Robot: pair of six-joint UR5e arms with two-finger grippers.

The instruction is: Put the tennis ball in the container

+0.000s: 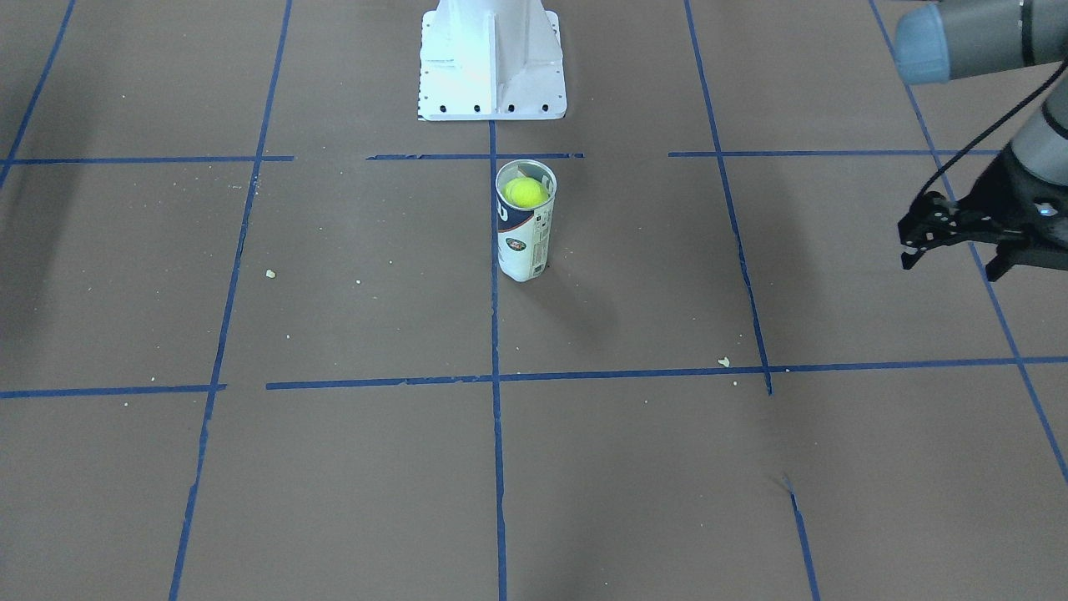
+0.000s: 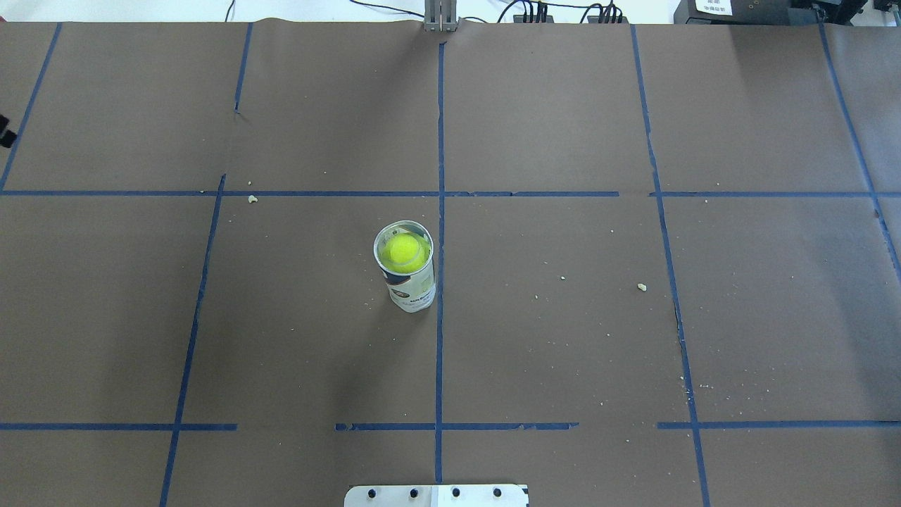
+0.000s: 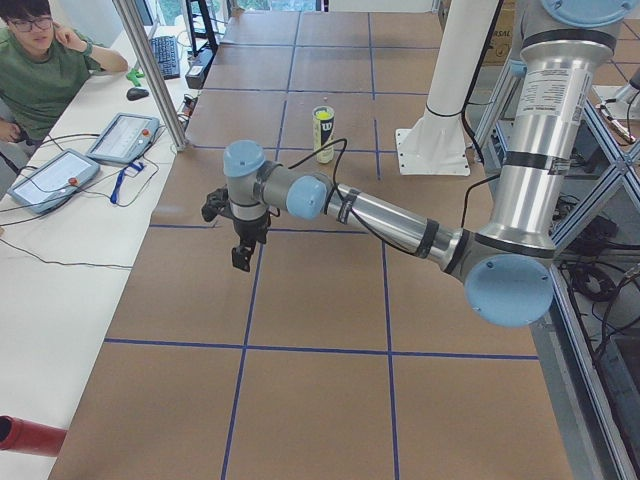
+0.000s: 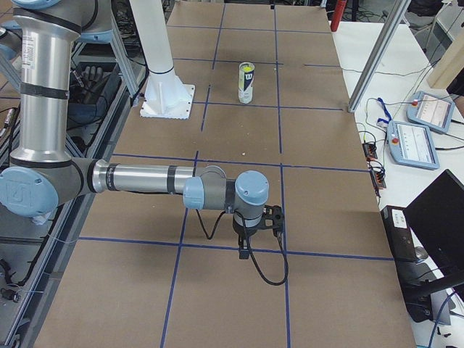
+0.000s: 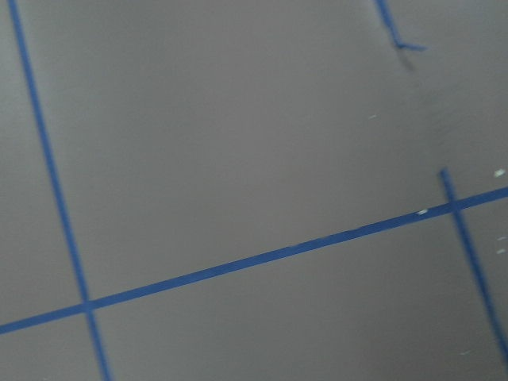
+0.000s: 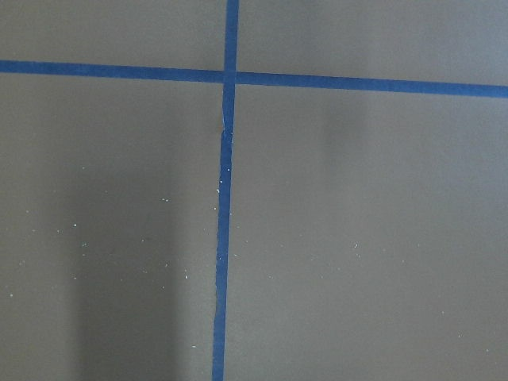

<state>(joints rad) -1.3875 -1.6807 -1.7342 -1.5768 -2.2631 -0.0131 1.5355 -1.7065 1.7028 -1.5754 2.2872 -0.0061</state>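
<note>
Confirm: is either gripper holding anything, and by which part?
Nothing is held. The tennis ball sits inside the container; left gripper open and empty, nothing seen at right gripper.

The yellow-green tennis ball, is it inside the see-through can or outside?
Inside. The fuzzy yellow-green tennis ball sits within the open top of the upright see-through labelled can, ringed by its wall.

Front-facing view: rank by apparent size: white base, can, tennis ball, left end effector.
1. white base, largest, though cropped at the top edge.
2. left end effector and can: unsure; the end effector is raised nearer the camera and cropped at the edge.
3. tennis ball, smallest.
</note>
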